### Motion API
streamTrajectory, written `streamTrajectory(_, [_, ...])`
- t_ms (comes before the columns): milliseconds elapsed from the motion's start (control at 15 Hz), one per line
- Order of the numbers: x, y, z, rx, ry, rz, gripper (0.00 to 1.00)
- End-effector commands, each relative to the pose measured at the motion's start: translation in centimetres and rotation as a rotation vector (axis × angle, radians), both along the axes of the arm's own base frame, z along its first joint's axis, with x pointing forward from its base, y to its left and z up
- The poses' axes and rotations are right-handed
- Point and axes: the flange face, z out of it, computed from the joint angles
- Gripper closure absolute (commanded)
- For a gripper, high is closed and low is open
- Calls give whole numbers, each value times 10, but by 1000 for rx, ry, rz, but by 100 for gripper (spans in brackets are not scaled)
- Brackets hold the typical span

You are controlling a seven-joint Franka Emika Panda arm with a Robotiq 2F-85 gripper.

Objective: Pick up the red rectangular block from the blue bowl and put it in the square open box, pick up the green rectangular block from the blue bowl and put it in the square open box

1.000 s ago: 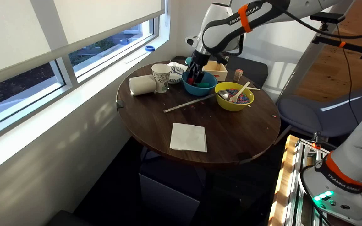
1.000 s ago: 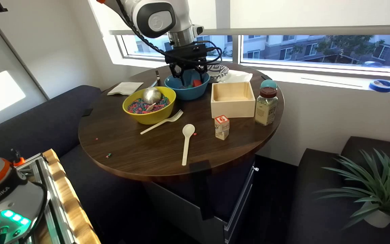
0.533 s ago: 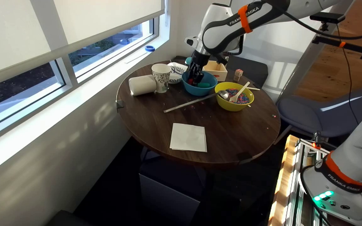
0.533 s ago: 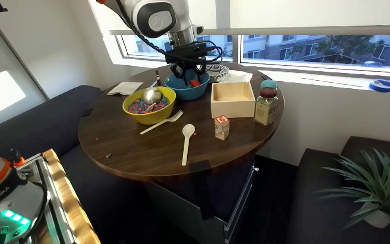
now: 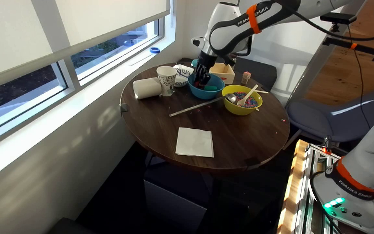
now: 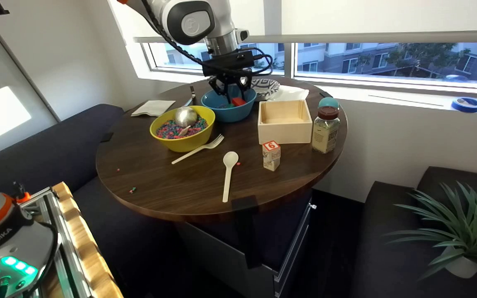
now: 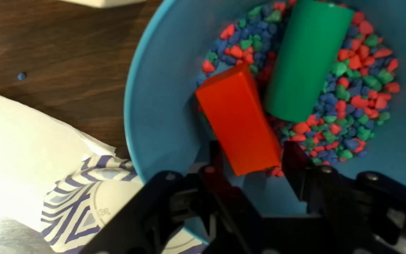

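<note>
Work surface: round dark wood table [image 6: 189,186], set beside a window [image 6: 391,60].

End effector: gripper [image 7: 254,150] is lowered into the blue bowl [image 7: 146,106], with a finger at each long side of the red rectangular block [image 7: 238,120]. The finger gap matches the block's width, and both fingers appear to contact it near one end. Grip firmness cannot be confirmed.

Change: within the last second the fingers have drawn together, and the red block has shifted slightly between them. Judgement: the first grasp is complete or nearly so; lifting should follow. The block remains below the bowl rim; whether it has left the gravel [image 7: 361,95] cannot be told.

Caution: a hold near one end may let the block pivot during the lift. Verify the grip before raising.

Bowl contents: green block [image 7: 307,61], rounded in section, lies on the gravel just beside the red block, apart from the fingers.

Surroundings: square open box [image 6: 286,133] stands near the bowl; no block shows inside, so both transfers remain. Stacked letter blocks [image 6: 271,155] and a jar [image 6: 325,132] stand just beside the box; keep the approach clear of both.
</note>
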Motion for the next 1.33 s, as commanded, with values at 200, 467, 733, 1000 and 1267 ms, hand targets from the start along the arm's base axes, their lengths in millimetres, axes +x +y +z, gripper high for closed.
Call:
streamTrajectory(200, [-2, 0, 4, -35, -9, 30, 63])
streamTrajectory(467, [-2, 1, 5, -42, -10, 34, 76])
streamTrajectory(733, [-2, 4, 13, -49, -25, 39, 90])
streamTrajectory(1000, [-3, 9, 30, -37, -36, 21, 90])
streamTrajectory(1267, [-8, 7, 54, -32, -52, -40, 90])
